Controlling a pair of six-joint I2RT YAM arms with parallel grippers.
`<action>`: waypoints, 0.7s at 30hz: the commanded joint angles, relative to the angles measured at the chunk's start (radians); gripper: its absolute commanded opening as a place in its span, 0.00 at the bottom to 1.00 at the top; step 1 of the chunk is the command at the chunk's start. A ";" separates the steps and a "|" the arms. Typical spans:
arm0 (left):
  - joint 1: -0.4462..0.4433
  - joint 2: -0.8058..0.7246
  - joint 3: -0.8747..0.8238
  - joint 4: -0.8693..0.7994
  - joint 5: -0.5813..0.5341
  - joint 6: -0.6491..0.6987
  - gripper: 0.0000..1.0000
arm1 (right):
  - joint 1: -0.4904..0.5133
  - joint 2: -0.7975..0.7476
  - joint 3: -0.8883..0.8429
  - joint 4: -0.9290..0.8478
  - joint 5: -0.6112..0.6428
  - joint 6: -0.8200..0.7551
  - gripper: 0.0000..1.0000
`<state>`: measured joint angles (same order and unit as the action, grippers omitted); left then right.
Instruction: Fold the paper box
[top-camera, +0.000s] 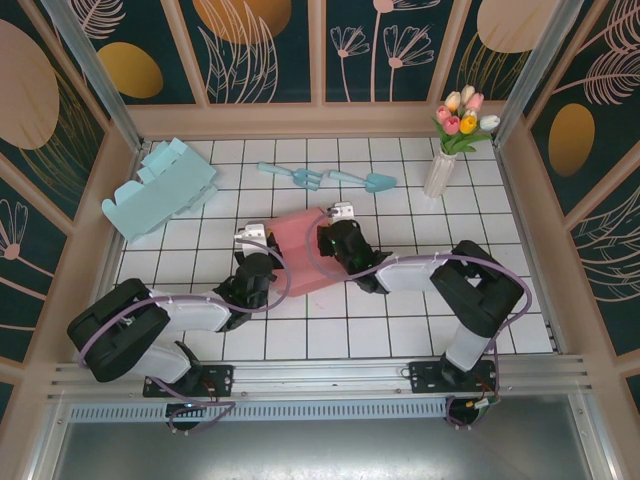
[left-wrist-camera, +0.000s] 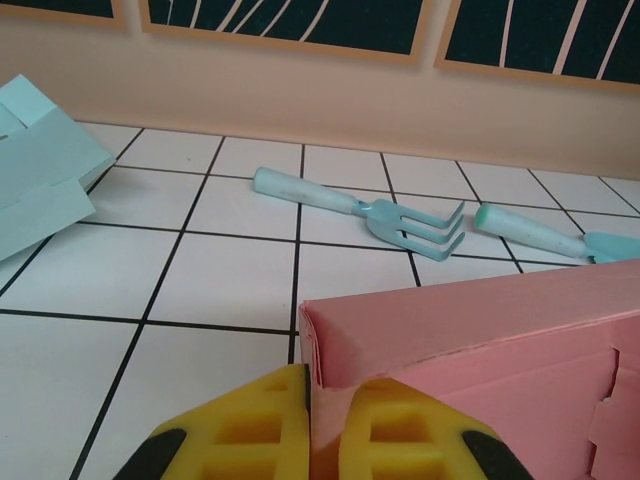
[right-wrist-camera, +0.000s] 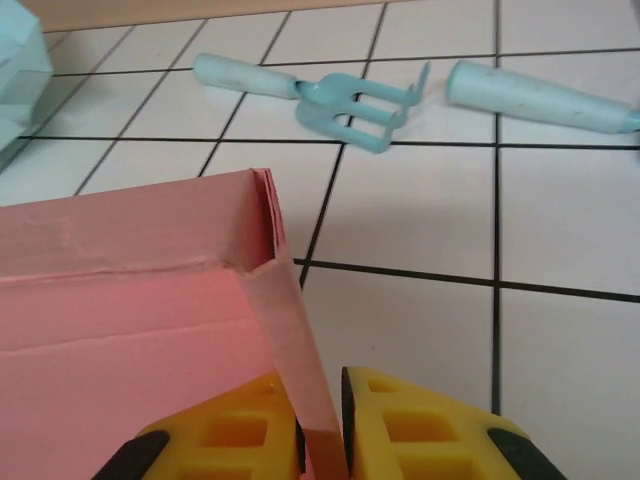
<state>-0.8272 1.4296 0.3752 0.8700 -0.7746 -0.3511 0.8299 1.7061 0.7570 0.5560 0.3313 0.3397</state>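
Note:
The pink paper box (top-camera: 300, 252) lies partly folded on the tiled table between both arms. My left gripper (top-camera: 252, 240) is at its left end. In the left wrist view the yellow fingers (left-wrist-camera: 255, 425) are shut on the box's left wall (left-wrist-camera: 335, 345), whose folded back wall (left-wrist-camera: 480, 320) runs off to the right. My right gripper (top-camera: 338, 216) is at the box's right end. In the right wrist view its jaws (right-wrist-camera: 322, 425) stand part open around the thin upright side flap (right-wrist-camera: 295, 340) of the pink box (right-wrist-camera: 120, 300), which leans slightly inward.
A light blue folded box (top-camera: 160, 187) lies at the back left. A blue toy fork (top-camera: 295, 176) and trowel (top-camera: 365, 181) lie just behind the pink box. A vase of tulips (top-camera: 440, 165) stands at the back right. Wooden walls enclose the table.

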 joint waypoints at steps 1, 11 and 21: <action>0.019 0.001 0.007 0.018 -0.209 -0.028 0.00 | -0.112 -0.011 -0.080 0.029 0.000 -0.019 0.22; 0.018 0.017 0.013 0.031 -0.141 -0.040 0.00 | -0.109 0.002 -0.061 0.114 -0.116 -0.050 0.45; 0.019 0.044 0.022 0.024 -0.121 -0.049 0.00 | -0.105 0.052 0.005 0.134 -0.151 -0.088 0.51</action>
<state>-0.8196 1.4605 0.3805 0.8722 -0.8421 -0.3786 0.7578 1.7363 0.7357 0.6769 0.1360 0.2672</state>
